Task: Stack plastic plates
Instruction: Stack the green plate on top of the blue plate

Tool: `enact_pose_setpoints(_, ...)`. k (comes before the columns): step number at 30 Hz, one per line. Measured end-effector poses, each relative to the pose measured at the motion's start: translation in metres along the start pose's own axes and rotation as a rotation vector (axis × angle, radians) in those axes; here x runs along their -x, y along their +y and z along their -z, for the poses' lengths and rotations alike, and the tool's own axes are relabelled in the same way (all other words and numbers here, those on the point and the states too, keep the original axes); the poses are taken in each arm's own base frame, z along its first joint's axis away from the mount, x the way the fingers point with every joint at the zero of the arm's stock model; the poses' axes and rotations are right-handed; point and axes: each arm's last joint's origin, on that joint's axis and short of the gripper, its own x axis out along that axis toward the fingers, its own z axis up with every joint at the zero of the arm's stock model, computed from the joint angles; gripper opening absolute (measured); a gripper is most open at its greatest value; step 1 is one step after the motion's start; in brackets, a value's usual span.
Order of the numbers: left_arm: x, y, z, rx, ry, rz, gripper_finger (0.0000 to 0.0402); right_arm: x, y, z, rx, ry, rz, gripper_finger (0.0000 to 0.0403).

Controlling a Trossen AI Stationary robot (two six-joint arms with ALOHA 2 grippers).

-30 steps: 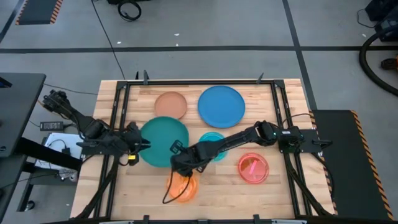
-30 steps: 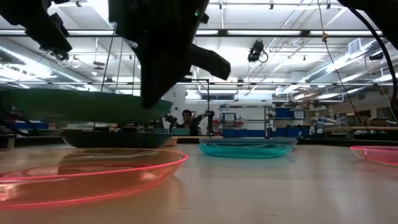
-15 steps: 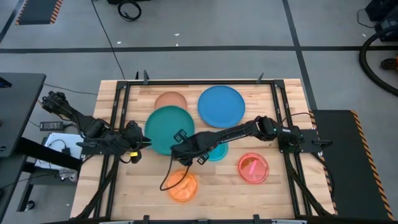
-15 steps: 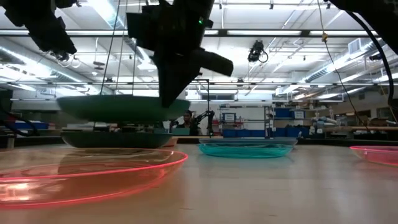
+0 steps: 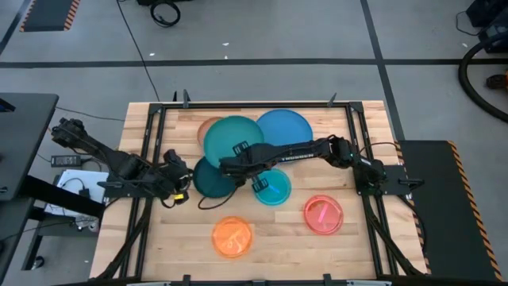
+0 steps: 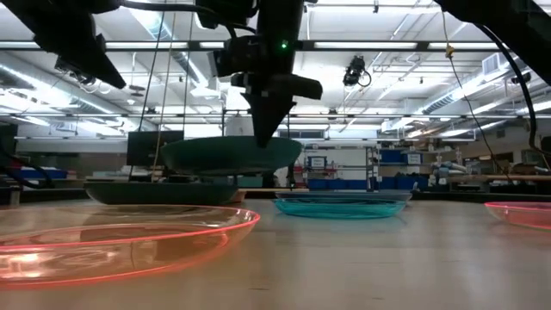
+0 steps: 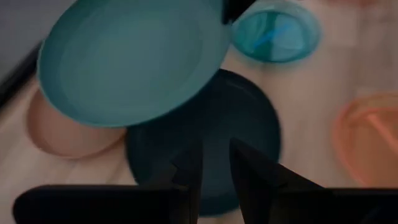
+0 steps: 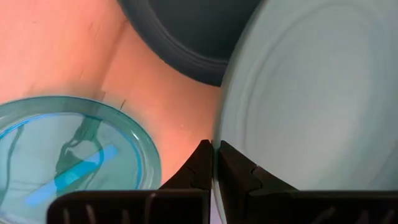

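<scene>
High view: right gripper (image 5: 238,151) clamped on the near rim of the large teal-green plate (image 5: 232,140), carried above the table (image 5: 365,238) toward the large blue plate (image 5: 287,132) and overlapping both it and the peach-tan plate (image 5: 208,127). Dark teal plate (image 5: 208,179) bare beneath, cyan plate (image 5: 271,187) just beside it, pink-red plate (image 5: 324,214) and orange plate (image 5: 232,237) nearer the front. Left gripper (image 5: 176,176) moving in toward the dark teal plate's edge. Judged mid-transport; next, centring over the blue plate and lowering flat before release.

Low view: plate's height off the table confirmed, rim level, clear of the plate below — not readable from above.

Left wrist view: left fingers (image 7: 186,171) set narrowly apart, gripping nothing, over the dark teal plate; teal-green plate seen covering part of the peach-tan one.

Right wrist view: only here the pinch itself shown, fingers (image 8: 202,165) closed tight on the thin rim.
</scene>
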Motion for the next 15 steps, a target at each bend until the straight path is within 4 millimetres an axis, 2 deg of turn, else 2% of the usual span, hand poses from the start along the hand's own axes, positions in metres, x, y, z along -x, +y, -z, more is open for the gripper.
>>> enact_pose_setpoints(8, -0.019, -0.002, -0.003, -0.12, 0.035, -0.082, 0.0086, -0.001, -0.009, 0.008, -0.091, 0.023, -0.013, 0.002)
enact_pose_setpoints(15, -0.032, -0.015, -0.002, -0.25, 0.049, -0.033, 0.0086, -0.002, -0.015, 0.012, -0.138, 0.03, -0.009, 0.002)
